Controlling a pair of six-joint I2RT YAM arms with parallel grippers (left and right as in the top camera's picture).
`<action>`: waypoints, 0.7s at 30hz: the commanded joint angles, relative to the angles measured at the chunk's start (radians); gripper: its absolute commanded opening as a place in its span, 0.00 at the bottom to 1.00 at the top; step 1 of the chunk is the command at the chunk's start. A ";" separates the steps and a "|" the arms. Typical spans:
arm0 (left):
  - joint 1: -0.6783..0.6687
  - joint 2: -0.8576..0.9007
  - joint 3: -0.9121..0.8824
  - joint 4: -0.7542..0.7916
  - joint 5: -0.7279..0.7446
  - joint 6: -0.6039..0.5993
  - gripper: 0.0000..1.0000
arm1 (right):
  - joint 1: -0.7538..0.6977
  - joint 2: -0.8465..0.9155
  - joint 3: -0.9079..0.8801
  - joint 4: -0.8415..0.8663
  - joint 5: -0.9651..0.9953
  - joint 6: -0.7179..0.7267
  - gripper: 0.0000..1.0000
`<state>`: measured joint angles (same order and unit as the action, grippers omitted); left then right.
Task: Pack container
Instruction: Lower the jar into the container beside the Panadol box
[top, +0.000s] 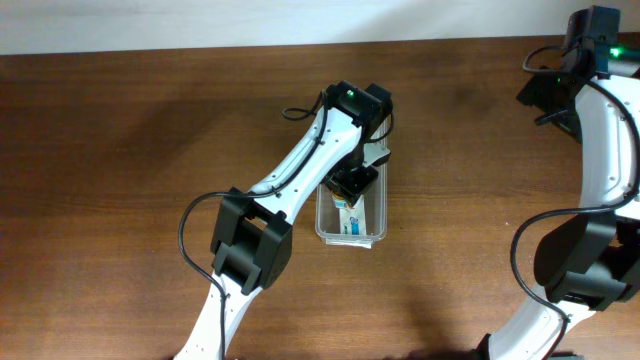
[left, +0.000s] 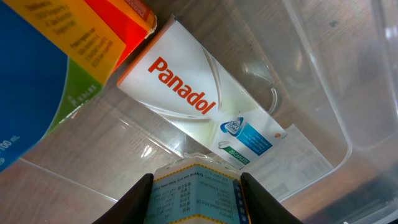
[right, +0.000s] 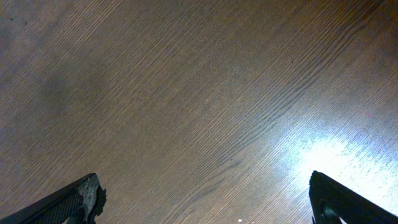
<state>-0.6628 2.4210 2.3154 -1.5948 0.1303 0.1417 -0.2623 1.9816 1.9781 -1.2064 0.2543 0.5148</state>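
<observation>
Dark wood-grain table (top: 120, 150) carries everything. Nearest in the left wrist view, we see the left hand (left: 196, 208) clamped on a small printed carton (left: 196, 183), one finger on each side, well above the container's floor. Past it, a white Panadol box (left: 186, 93) lies flat on the clear floor. An orange and yellow box (left: 106, 31), blue-green on one face, sits beside one of its ends. From overhead, the container sits mid-table under the left arm. The right hand (right: 202, 205) is spread wide over bare table, well apart, holding nothing. We judge the container light, stiff but thin-walled, and slick. Best taken at the rim on a long side, pinching the wall.
</observation>
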 joint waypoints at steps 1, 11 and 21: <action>0.000 0.005 -0.021 0.014 0.006 0.010 0.35 | -0.006 0.008 -0.001 0.000 0.016 -0.006 0.98; 0.000 0.005 -0.038 0.047 0.003 0.010 0.41 | -0.006 0.008 -0.001 0.000 0.016 -0.006 0.98; 0.000 0.010 -0.038 0.064 0.003 0.010 0.40 | -0.006 0.008 -0.001 0.000 0.016 -0.006 0.98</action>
<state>-0.6628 2.4222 2.2829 -1.5360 0.1299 0.1417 -0.2623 1.9820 1.9781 -1.2064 0.2543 0.5152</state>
